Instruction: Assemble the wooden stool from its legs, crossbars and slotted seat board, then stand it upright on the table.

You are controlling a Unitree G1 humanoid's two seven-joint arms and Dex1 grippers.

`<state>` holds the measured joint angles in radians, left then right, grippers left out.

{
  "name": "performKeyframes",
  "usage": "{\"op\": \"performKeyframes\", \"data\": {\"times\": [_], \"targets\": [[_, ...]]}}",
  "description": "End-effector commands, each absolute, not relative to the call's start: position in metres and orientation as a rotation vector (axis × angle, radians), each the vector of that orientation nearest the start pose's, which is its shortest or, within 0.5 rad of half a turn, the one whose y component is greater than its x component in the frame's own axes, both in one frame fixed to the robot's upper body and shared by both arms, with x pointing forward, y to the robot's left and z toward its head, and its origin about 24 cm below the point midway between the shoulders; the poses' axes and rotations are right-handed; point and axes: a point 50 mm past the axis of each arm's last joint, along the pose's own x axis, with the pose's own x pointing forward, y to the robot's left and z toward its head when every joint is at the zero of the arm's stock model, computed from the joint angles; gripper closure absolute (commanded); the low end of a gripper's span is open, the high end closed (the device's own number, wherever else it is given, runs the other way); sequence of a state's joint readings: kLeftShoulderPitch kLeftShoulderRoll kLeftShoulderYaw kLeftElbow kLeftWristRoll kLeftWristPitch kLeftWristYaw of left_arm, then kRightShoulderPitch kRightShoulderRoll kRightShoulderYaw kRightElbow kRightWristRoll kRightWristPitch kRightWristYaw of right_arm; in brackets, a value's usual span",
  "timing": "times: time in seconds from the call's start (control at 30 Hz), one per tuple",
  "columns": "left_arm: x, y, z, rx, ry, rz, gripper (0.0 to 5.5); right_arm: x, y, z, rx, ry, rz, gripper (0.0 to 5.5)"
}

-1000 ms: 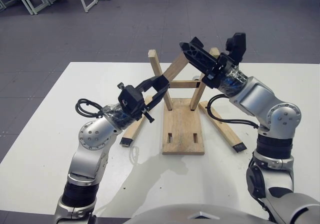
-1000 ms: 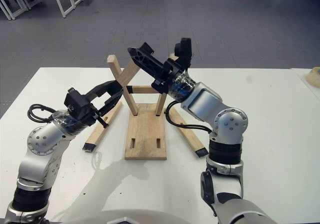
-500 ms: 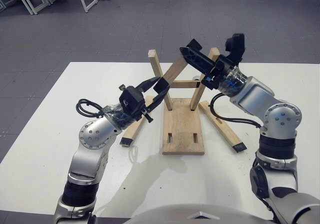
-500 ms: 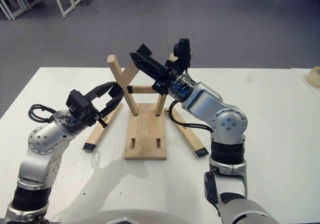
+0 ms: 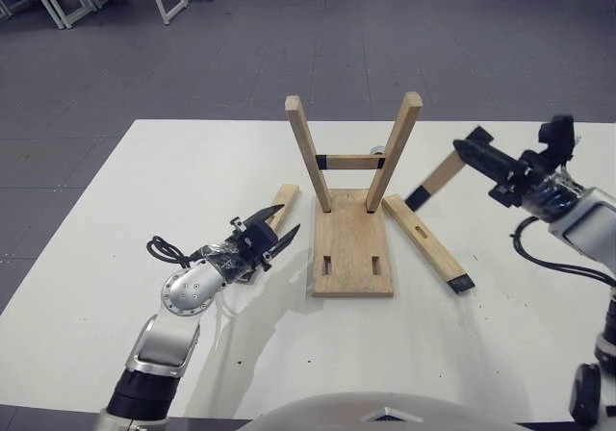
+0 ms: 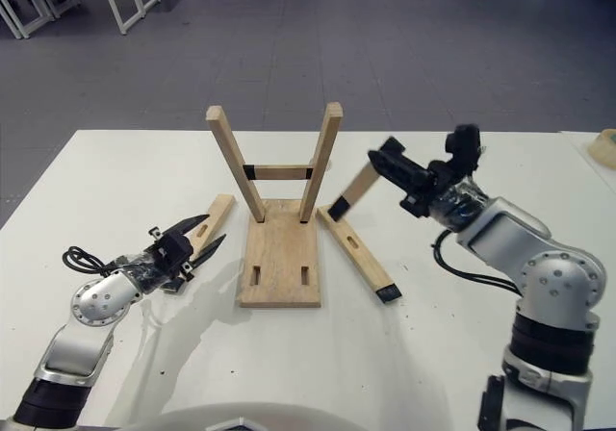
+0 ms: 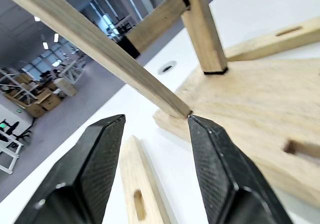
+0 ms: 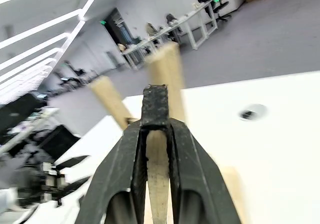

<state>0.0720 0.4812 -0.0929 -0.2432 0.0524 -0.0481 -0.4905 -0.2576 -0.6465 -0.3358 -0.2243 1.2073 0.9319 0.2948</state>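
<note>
At the lower left, the left gripper hovers well above the white surface, fingers spread wide and holding nothing. They are well above a loose slotted leg, probably lined up to pick it up. At lower centre the slotted seat board lies flat. Its two near slots are unfilled (presumably kept for the second pair of legs). A second loose leg lies flat just right of the board. At middle right, the right gripper has its fingers clamped narrowly on a crossbar. That crossbar is tilted, with its black-tipped end down toward the board's far right corner, likely on its way to a slot. At upper centre, two upright legs joined by a crossbar stand at the board's far end, leaving the near half open to work in.
</note>
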Motion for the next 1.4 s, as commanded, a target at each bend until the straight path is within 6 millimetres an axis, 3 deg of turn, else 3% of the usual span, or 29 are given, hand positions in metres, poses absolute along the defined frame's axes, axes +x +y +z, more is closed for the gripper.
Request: {"op": "performKeyframes", "data": {"times": [0.03, 0.23, 0.43, 0.53, 0.8, 1.1, 1.4], "targets": [[0.235, 0.171, 0.086, 0.557, -0.087, -0.599, 3.17, 0.271, -0.229, 0.144, 0.409, 0.263, 0.561, 5.08], [0.236, 0.17, 0.085, 0.552, -0.084, -0.593, 3.17, 0.28, -0.238, 0.107, 0.411, 0.317, 0.498, 5.08], [0.236, 0.168, 0.085, 0.548, -0.079, -0.595, 3.17, 0.281, -0.24, 0.091, 0.386, 0.34, 0.494, 5.08], [0.236, 0.168, 0.084, 0.549, -0.076, -0.593, 3.17, 0.278, -0.236, 0.091, 0.383, 0.34, 0.51, 5.08], [0.235, 0.168, 0.085, 0.547, -0.075, -0.589, 3.17, 0.281, -0.226, 0.124, 0.389, 0.236, 0.566, 5.08], [0.236, 0.168, 0.084, 0.544, -0.069, -0.588, 3.17, 0.276, -0.227, 0.095, 0.381, 0.322, 0.529, 5.08], [0.236, 0.167, 0.083, 0.542, -0.068, -0.59, 3.17, 0.279, -0.237, 0.085, 0.362, 0.338, 0.463, 5.08]]}}
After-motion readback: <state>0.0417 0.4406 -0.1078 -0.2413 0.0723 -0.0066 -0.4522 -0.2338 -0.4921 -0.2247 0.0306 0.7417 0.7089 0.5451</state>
